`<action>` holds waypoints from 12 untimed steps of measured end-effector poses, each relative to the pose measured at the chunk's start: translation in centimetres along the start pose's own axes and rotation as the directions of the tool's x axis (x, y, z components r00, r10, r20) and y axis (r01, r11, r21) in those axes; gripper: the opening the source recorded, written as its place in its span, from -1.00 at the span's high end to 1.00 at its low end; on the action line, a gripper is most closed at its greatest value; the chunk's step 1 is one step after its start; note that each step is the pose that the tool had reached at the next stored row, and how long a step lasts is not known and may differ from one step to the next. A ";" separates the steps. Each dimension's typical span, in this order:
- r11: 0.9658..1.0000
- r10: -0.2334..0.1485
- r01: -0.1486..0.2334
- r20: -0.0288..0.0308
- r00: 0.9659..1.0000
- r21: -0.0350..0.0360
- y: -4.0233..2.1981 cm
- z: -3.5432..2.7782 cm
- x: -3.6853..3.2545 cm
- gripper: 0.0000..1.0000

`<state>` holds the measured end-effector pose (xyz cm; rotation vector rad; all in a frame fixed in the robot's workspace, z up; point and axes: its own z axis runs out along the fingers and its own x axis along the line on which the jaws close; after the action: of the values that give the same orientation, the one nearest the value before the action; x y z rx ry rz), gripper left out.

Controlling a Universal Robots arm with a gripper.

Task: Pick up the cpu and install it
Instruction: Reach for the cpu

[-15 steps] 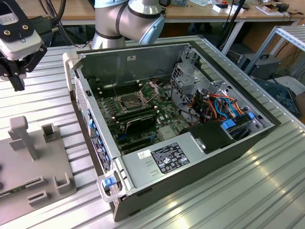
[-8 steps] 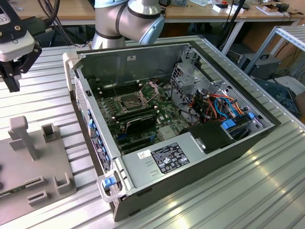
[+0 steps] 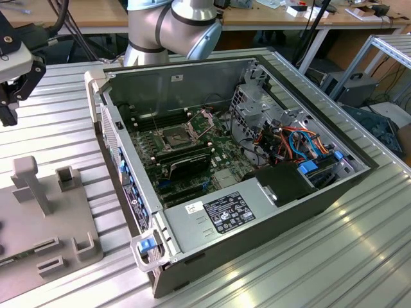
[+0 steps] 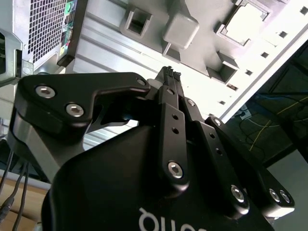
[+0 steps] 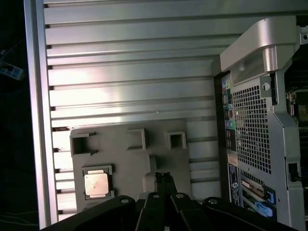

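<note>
At the exterior view's far left, the gripper (image 3: 13,96) hangs above the ribbed metal tabletop (image 3: 70,96). It is over the grey fixture (image 3: 38,218) rather than the case, which we take to mean the pick is not yet made. In both wrist views its fingers (image 5: 159,184) are pressed together with nothing between them.

The cpu (image 5: 96,183) lies flat in a square recess of that fixture, metal top up (a nest that keeps it square and reachable from above). It is apart from the fingertips, and the fixture's upright post (image 5: 153,162) stands nearer to them.

Further right, the open computer case (image 3: 276,212) lies on its side so that the board faces up. The socket (image 3: 174,136) appears uncovered, with its retention frame (image 3: 204,117) raised, ready to receive the chip.

The exterior view's left edge cuts off the fixture, and the gripper's own body hides part of it in both wrist views. We cannot make out the socket's contacts.
</note>
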<state>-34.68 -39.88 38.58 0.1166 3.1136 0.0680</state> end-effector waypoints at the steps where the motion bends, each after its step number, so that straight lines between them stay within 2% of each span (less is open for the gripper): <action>1: 1.000 0.000 0.000 0.000 1.000 0.000 -0.01 0.01 0.19 0.79; 4: 1.000 0.000 0.000 0.000 1.000 0.000 -0.06 0.04 0.76 0.79; 8: 1.000 0.000 0.000 0.000 1.000 0.000 -0.16 0.12 2.05 0.79; 12: 1.000 0.000 0.000 0.000 1.000 0.000 -0.22 0.16 2.76 0.79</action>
<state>-37.45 -39.88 38.35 0.1165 3.1137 0.0675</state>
